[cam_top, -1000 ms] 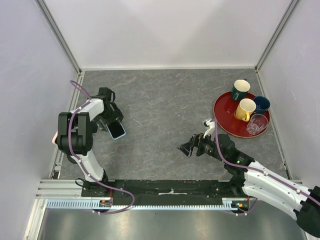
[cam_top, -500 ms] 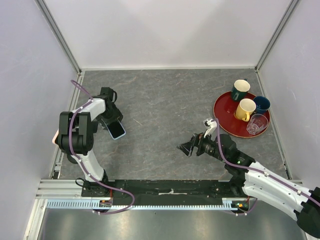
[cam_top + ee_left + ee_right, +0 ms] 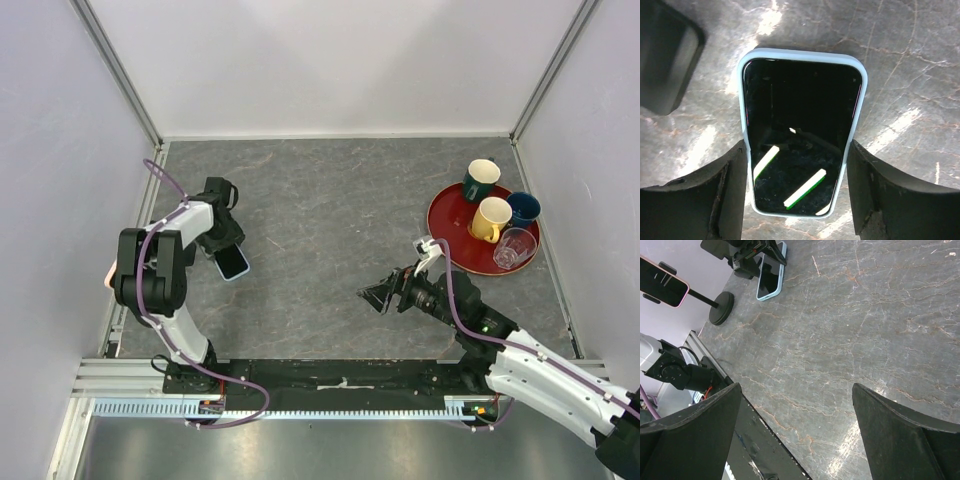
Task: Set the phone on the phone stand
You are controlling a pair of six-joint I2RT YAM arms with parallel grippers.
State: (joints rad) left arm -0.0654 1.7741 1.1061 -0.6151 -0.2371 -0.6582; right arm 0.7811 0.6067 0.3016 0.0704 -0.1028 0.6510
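The pink phone (image 3: 662, 282) sits clamped on top of the black phone stand (image 3: 721, 308), which has a disc base and a thin post, at the table's left edge. In the top view only a pink sliver (image 3: 108, 275) shows behind the left arm. A light-blue phone (image 3: 802, 125) lies flat on the table (image 3: 233, 262). My left gripper (image 3: 797, 147) is closed on that phone's near end (image 3: 225, 245). My right gripper (image 3: 795, 387) is open and empty above the middle of the table (image 3: 375, 295).
A red tray (image 3: 450, 250) at the right holds a green cup (image 3: 480, 178), a yellow cup (image 3: 491, 218), a blue cup (image 3: 523, 208) and a clear glass (image 3: 514, 247). A dark object (image 3: 665, 55) lies beside the light-blue phone.
The right arm has shifted slightly to the right. The left gripper has barely moved over the light-blue phone.
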